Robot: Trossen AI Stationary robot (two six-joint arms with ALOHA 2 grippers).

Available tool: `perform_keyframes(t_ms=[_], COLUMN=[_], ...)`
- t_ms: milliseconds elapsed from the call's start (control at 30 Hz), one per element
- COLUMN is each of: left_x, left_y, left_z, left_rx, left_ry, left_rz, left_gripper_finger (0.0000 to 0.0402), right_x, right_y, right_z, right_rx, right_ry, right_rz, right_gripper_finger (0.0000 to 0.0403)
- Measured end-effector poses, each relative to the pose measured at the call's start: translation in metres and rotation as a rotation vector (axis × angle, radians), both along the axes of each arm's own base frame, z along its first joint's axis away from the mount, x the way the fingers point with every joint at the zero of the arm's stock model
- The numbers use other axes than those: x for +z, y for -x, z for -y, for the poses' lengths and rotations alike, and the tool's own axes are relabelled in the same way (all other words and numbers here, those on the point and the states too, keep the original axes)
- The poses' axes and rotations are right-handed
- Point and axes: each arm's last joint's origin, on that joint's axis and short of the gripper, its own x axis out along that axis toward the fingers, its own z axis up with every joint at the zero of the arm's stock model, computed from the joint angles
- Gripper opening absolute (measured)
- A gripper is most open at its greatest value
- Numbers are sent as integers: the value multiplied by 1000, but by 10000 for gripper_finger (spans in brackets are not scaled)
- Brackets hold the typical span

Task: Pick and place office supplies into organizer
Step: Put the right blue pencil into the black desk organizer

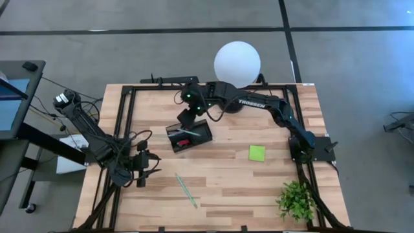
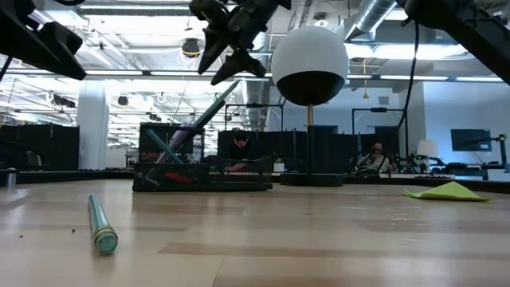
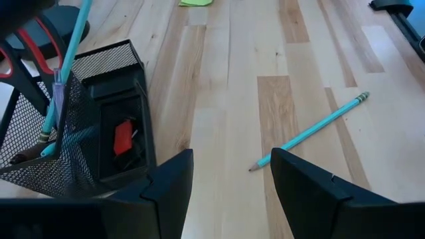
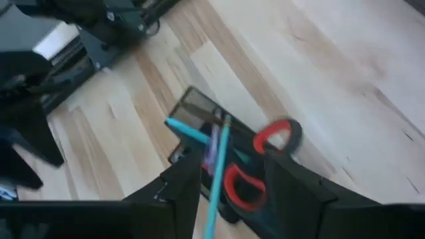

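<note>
The teal pencil (image 1: 186, 190) lying loose on the wooden table (image 1: 226, 188) is the nearest piece, at about 7 o'clock from the table's middle. I'd guess it's light, stiff and prone to rolling, so pinching it mid-shaft across its width looks safest. The left gripper (image 3: 229, 174) sits near the 9 o'clock edge with its fingers spread apart, nothing between them, pencil close by.

Further in, the lime-green sticky pad (image 1: 257, 153) lies flat at roughly 3 o'clock. Probably light and a bit floppy, sitting flush on the wood, so an edge grab could be fiddly.

The black mesh organizer (image 1: 189, 136) is at about 11 o'clock, already holding red-handled scissors (image 4: 262, 159), a couple of pens and a small red block (image 3: 123, 137). The right gripper (image 4: 229, 189) hangs just above it, fingers apart, gripping nothing that I can see.

The tabletop is smooth light planks, so things may slide. Beyond: a white globe lamp (image 1: 237, 63) at 12 o'clock, a green plant (image 1: 296, 199) at 5 o'clock, and an open workshop with people seated behind.
</note>
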Motion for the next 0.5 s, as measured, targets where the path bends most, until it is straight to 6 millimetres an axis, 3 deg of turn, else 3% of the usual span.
perform_keyframes(t_ms=[100, 200, 333, 500], left_x=[-1, -2, -3, -2], left_y=[1, 2, 2, 2], left_z=[-1, -2, -2, -2], left_rx=[7, 23, 30, 32], left_ry=[-6, 4, 10, 12], left_rz=[-13, -23, -25, -23], left_gripper_finger=[199, 199, 199, 199], right_x=[13, 31, 36, 9], right_y=[10, 26, 29, 22], right_z=[-3, -19, -67, -132], right_rx=[1, 26, 76, 124], right_ry=[-2, -1, 88, 269], right_rz=[-7, -42, -64, -144], right_gripper_finger=[157, 144, 105, 23])
